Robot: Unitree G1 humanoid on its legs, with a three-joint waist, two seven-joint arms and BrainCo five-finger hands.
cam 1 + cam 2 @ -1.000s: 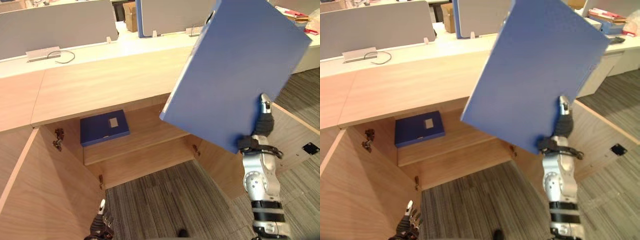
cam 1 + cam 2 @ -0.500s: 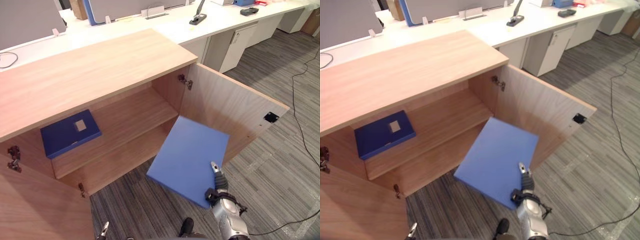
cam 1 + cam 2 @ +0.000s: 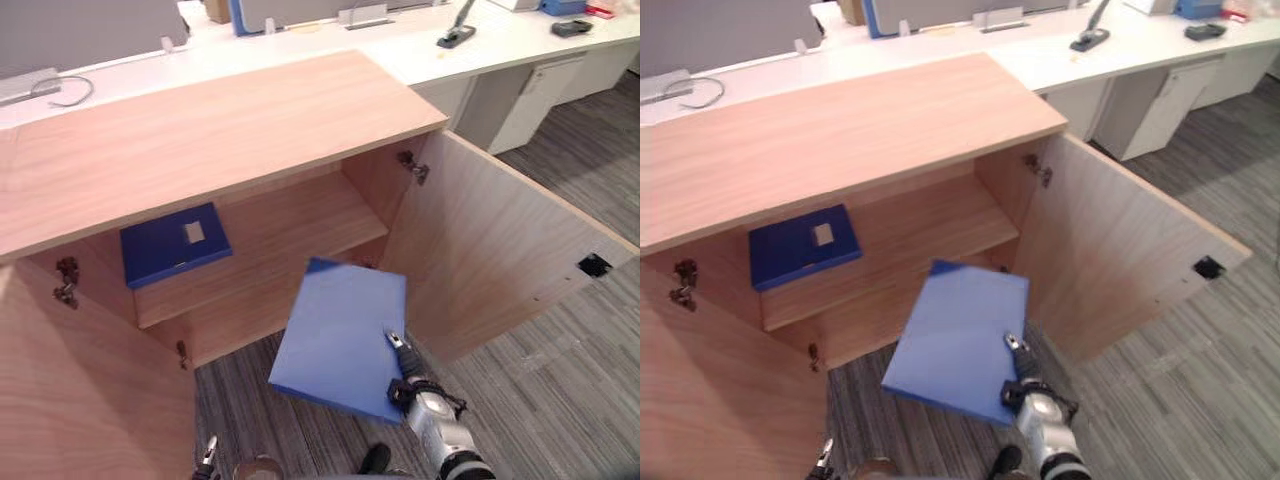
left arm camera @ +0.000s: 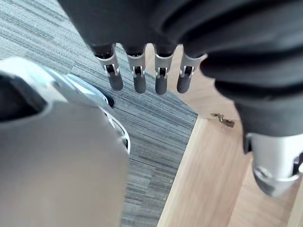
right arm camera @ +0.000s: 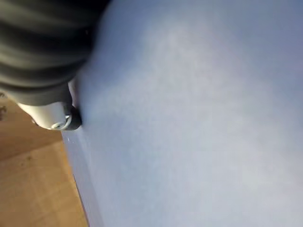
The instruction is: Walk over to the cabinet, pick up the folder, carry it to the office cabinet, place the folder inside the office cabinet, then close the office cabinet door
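My right hand (image 3: 405,372) is shut on a light blue folder (image 3: 335,335) at its near corner, thumb on top. The folder hangs tilted over the carpet, its far edge at the mouth of the lower compartment of the wooden office cabinet (image 3: 200,140). Up close, the folder's face (image 5: 199,113) spreads out past the thumb (image 5: 52,113). A dark blue folder (image 3: 175,245) lies flat on the cabinet's shelf (image 3: 300,220), at the left. My left hand (image 3: 208,455) hangs low by the left door, its fingers (image 4: 138,78) straight and holding nothing.
Both cabinet doors stand wide open: the right door (image 3: 490,250) swings out over the carpet, the left door (image 3: 80,390) close at my left. Behind the cabinet runs a white desk (image 3: 480,40) with grey partitions and a white drawer unit (image 3: 530,100).
The camera has moved. My right hand has brought the folder down from high in front of me to low before the cabinet's opening, and now nearer the lower compartment.
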